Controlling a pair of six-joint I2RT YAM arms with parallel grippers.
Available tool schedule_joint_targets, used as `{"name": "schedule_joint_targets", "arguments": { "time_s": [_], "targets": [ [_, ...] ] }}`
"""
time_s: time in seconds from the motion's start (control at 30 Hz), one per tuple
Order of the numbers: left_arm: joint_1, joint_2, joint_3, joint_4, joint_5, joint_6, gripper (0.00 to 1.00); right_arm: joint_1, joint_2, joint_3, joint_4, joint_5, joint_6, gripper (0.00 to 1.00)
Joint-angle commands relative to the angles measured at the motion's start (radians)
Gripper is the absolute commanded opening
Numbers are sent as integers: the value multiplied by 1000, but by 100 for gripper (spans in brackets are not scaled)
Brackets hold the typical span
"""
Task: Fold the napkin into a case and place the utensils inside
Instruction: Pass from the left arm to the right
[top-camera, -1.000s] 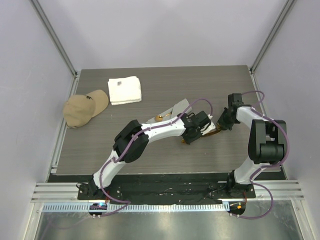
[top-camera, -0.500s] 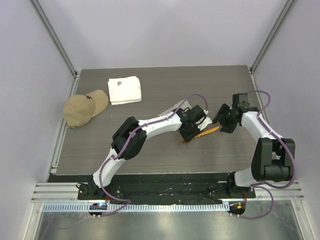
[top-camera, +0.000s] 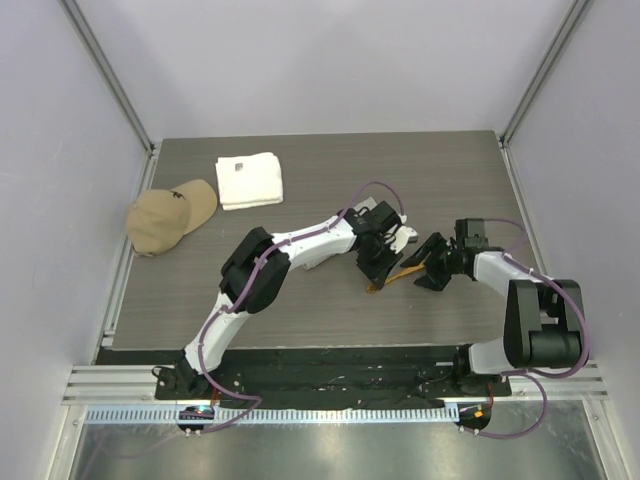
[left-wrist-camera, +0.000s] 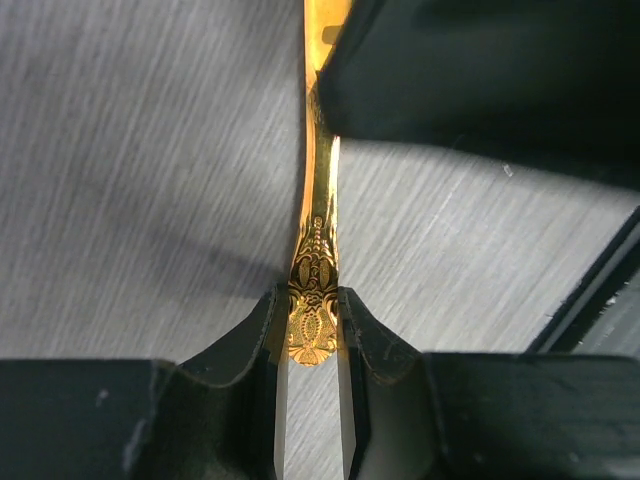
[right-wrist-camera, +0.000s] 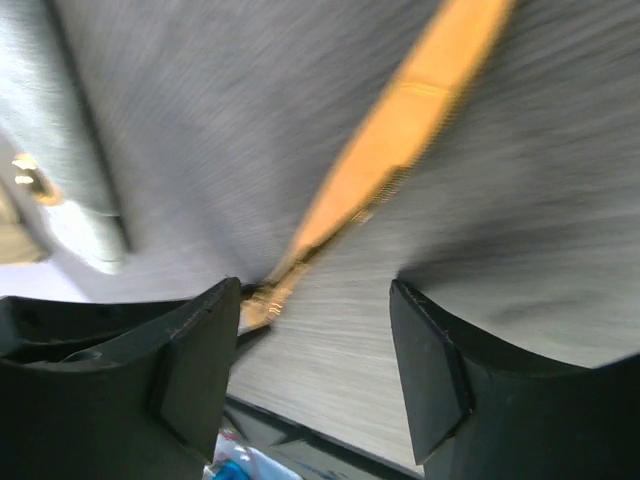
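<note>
Left pincer (left-wrist-camera: 310, 312) is clamped narrow on the ornate end of the gold utensil (left-wrist-camera: 318, 225), probably to steer it. It runs straight ahead over the tabletop (left-wrist-camera: 120, 150). Right pincer (right-wrist-camera: 315, 290) gapes wide, empty, utensil just in front.
</note>
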Motion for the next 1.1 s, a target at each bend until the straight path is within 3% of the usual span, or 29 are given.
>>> {"name": "schedule_joint_targets", "arguments": {
  "time_s": [0.0,0.13,0.37,0.83,0.97,1.03,1.07],
  "targets": [
    [-8,63,-40,-32,56,-29,0,76,-39,-113,257,-20,206,64],
    [-5,60,-54,-21,58,-35,0,134,-61,-176,349,46,309,56],
    [-3,53,-67,2,66,-47,0,159,-135,-262,328,169,429,37],
    [-2,59,-67,26,93,-63,0,222,-46,-305,403,230,447,26],
    [-2,71,-52,25,96,-64,0,225,23,-310,412,201,437,15],
    [-3,71,-54,34,102,-69,0,225,39,-308,405,204,421,1],
    [-3,71,-52,32,102,-69,0,225,42,-310,406,205,417,1]
  ]
}}
